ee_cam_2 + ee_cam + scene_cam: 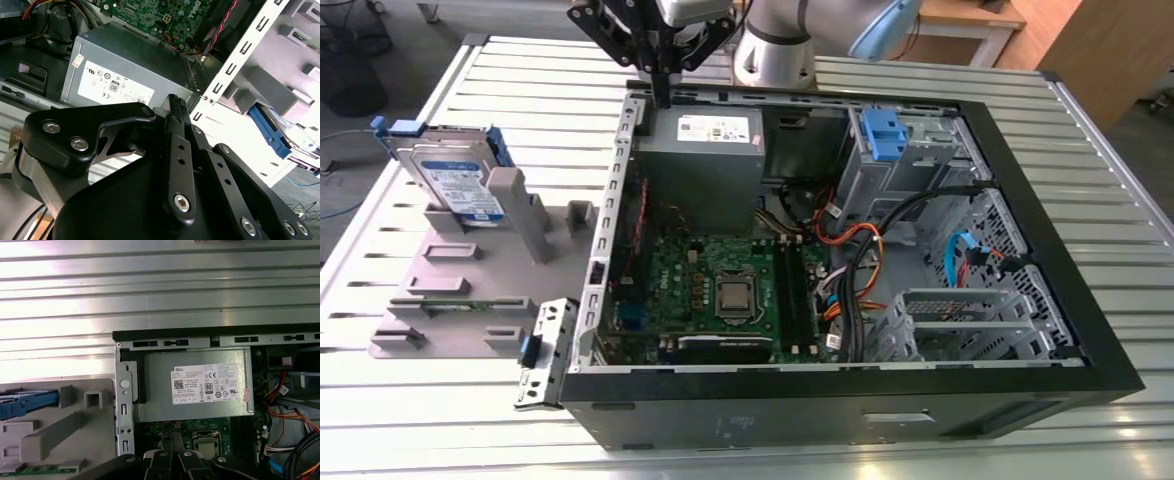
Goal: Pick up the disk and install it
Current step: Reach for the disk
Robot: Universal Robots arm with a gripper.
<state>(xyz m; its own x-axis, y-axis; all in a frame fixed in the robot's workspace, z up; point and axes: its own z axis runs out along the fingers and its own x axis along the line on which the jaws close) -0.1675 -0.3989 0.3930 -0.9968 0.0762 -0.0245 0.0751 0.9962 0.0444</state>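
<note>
Bright, even light falls from overhead. The slatted metal table glares almost white in the first wrist view, its ribs washed out. Inside the computer case it is dimmer, with shadow pooled beside the power supply. The disk carries a pale sheen.

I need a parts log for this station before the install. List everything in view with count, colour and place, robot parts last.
disk: one, silver with a white-and-blue label and blue rails, standing on edge in the fixture, at the exterior view's left.
fixture: one, grey, on the table beside the case.
computer case: one, black, open, on the table.
power supply: one, grey with a white sticker, inside the case.
motherboard: one, green, inside the case.
blue latch: one, on the drive bay.
cables: several, orange and black, inside the case.
table: one, silver, slatted.
arm: one, silver-grey.
tool: one, black, shut, empty, over the case edge by the power supply.
</note>
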